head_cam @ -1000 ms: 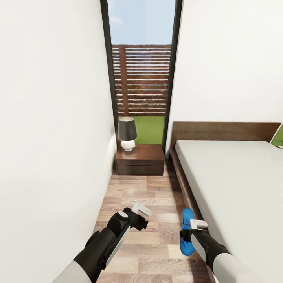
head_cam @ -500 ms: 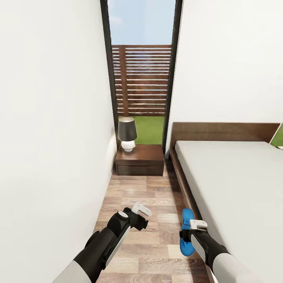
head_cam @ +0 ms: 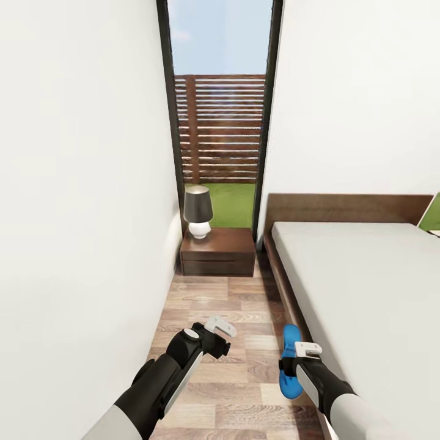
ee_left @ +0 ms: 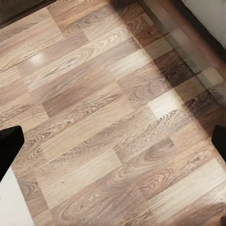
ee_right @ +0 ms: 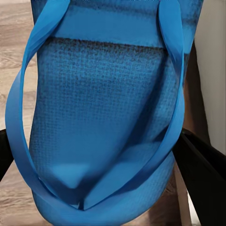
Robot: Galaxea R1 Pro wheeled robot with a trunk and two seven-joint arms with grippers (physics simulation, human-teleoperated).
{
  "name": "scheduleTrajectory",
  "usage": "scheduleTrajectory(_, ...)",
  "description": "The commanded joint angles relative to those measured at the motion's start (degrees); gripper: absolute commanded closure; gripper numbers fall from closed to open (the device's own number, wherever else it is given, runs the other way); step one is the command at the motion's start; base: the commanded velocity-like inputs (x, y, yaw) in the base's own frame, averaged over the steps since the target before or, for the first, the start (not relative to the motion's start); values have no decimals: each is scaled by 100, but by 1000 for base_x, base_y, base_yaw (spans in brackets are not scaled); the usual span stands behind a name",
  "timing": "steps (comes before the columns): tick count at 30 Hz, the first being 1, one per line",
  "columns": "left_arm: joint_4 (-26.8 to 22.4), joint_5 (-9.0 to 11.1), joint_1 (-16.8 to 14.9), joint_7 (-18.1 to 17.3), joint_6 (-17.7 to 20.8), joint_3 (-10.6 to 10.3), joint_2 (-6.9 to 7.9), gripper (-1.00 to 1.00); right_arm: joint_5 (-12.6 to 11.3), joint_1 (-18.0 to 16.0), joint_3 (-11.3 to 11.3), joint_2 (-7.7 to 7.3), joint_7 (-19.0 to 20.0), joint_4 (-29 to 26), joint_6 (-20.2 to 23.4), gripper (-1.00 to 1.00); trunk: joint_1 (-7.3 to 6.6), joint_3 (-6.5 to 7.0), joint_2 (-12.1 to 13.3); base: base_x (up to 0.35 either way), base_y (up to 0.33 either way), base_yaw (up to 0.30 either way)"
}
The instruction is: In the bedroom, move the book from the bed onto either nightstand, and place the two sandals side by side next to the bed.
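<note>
While the robot faces down the strip of floor (head_cam: 208, 299) between wall and bed (head_cam: 366, 287), the right gripper (head_cam: 292, 360) carries one blue sandal (head_cam: 289, 366) low beside the bed frame, likely for setting down there; nightstand (head_cam: 217, 250) and lamp (head_cam: 198, 211) stand ahead. Left gripper (head_cam: 221, 330) hangs empty, fingers apart over planks in its wrist view. Right wrist view: sandal (ee_right: 108, 122) clamped between dark fingers (ee_right: 202, 165).

A bright blue flat sandal (head_cam: 289, 362) sat gripped in the right gripper (head_cam: 292, 360) above the light wood-plank floor (head_cam: 226, 305), beside the dark-framed bed (head_cam: 366, 293). The left gripper (head_cam: 221, 330) hung empty. A dark-shaded white lamp (head_cam: 198, 211) stood on the dark reddish-brown nightstand (head_cam: 218, 252).
</note>
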Motion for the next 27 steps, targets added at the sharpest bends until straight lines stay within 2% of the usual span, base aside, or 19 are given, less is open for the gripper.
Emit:
scheduleTrajectory(1,-3,1,-4,-12,28,0,0,-100,-57,-2,0,-2,-21,-14,26,100,-21,10,35,0,0,0)
scheduleTrajectory(27,0,1,-4,-12,28,2,0,-100,-69,31,0,13,-3,-19,-9,100,-592,674,1078,0,0,0)
